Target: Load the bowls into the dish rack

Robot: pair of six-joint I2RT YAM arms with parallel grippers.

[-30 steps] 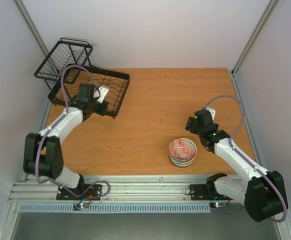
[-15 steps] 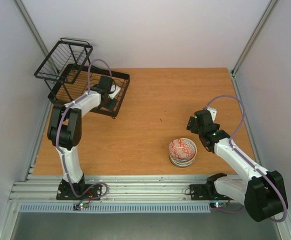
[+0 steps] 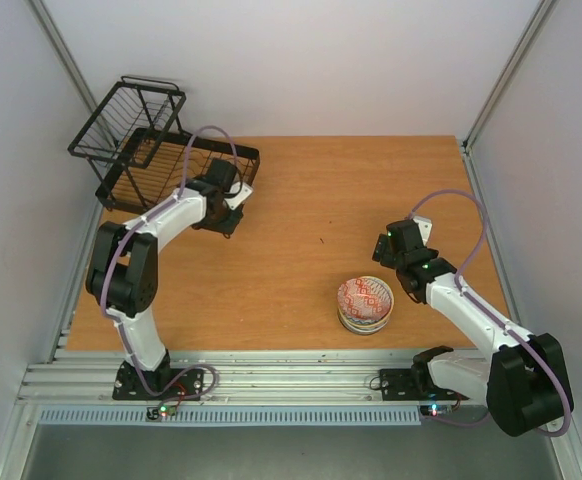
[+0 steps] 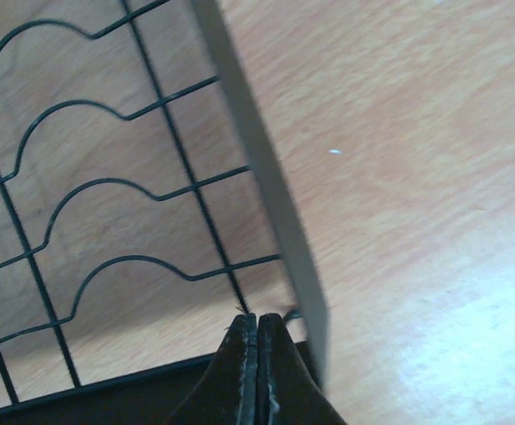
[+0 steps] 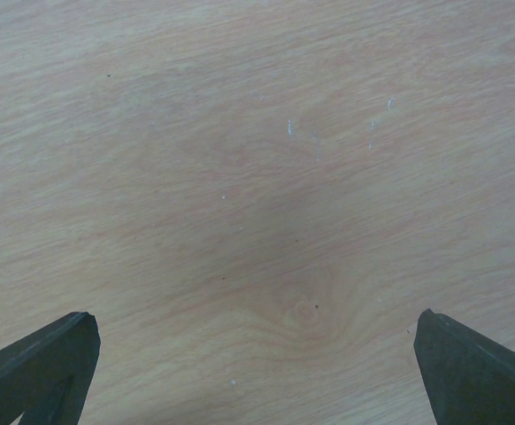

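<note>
A stack of bowls (image 3: 365,305), the top one red-and-white patterned, stands on the wooden table near the front right. The black wire dish rack (image 3: 243,153) sits at the back left, its basket end raised off the table's edge. My left gripper (image 3: 234,196) is shut at the rack's near right corner. In the left wrist view its tips (image 4: 257,320) meet a floor wire just inside the rack's side rail (image 4: 271,190). My right gripper (image 3: 384,246) is open and empty above bare table, behind and to the right of the bowls; only bare wood lies between its fingers (image 5: 36,363).
White walls with metal posts close in the table (image 3: 371,180) on the left, back and right. The rack's curved dividers (image 4: 80,190) hold nothing. The left arm's cable (image 3: 211,135) loops above the rack.
The left arm has swung out and extended, carrying its shut gripper rightward along the rack to its near right corner. The right arm, the bowls and the rack have hardly moved.
</note>
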